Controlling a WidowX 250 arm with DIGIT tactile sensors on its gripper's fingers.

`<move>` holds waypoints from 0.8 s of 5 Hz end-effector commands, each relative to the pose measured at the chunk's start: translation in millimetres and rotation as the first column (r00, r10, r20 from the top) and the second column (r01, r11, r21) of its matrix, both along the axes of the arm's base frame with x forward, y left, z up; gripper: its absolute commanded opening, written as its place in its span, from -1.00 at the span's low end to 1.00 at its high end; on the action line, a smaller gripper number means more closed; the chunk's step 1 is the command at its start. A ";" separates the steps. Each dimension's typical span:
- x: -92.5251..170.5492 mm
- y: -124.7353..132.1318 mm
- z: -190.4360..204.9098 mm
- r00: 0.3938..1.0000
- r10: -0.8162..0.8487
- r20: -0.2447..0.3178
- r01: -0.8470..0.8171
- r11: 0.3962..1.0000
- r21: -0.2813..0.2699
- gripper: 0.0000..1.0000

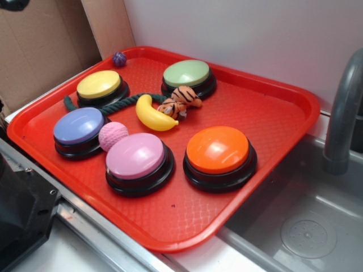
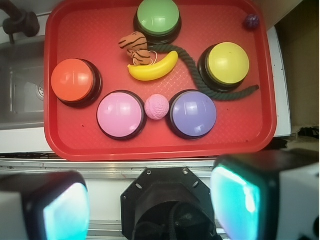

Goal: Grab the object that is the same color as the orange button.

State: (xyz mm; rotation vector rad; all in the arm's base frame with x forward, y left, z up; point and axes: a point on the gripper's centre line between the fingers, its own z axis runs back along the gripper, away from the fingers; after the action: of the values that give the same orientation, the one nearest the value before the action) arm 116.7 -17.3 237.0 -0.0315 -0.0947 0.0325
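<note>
Hovering above the near edge of the red plastic tray (image 2: 60, 135), well clear of its contents: gripper (image 2: 150, 205), fingers (image 2: 250, 200) spread apart, empty. Lying at 11 o'clock of the tray's centre in the wrist view: small orange plush tiger with black stripes (image 2: 135, 47), touching the yellow plastic banana (image 2: 154, 67), just beside the green-topped dome button (image 2: 158, 17). Sitting at 9 o'clock, well apart: glossy orange dome button on black base (image 2: 75, 81).

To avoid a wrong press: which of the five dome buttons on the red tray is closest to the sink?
The orange button. It sits at the tray's edge beside the sink; the pink, purple, yellow and green buttons all lie farther from it.
</note>
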 end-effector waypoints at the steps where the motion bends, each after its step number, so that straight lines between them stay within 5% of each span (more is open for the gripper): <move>1: 0.0 0.0 0.0 1.000 0.000 0.000 0.000 1.000 0.000 1.00; 3: 29.7 -9.2 -17.6 0.976 0.194 0.101 -0.194 0.981 -0.014 1.00; 4: 56.1 -9.2 -36.3 0.947 0.308 0.097 -0.306 0.952 -0.033 1.00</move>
State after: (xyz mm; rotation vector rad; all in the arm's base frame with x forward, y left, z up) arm 170.3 -29.5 188.2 -0.0271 -0.1548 0.3391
